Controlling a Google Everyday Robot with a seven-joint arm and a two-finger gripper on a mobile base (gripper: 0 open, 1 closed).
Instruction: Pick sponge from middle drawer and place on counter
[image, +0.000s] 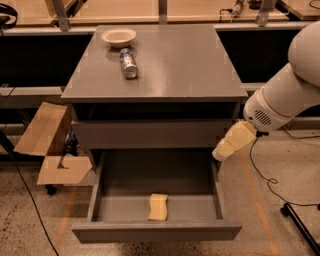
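Note:
The pale-yellow sponge (158, 207) lies flat near the front of the open middle drawer (156, 231), a little right of its middle. The grey counter (175, 60) tops the cabinet above. My gripper (221, 151), with pale-yellow padded fingers, hangs from the white arm at the right. It points down-left, just above the drawer's right wall, up and to the right of the sponge. It holds nothing that I can see.
A white bowl (118, 36) and a can lying on its side (128, 62) sit on the counter's back left. An open cardboard box (50, 145) stands on the floor left of the cabinet. Cables and a stand foot (300, 220) lie at the right.

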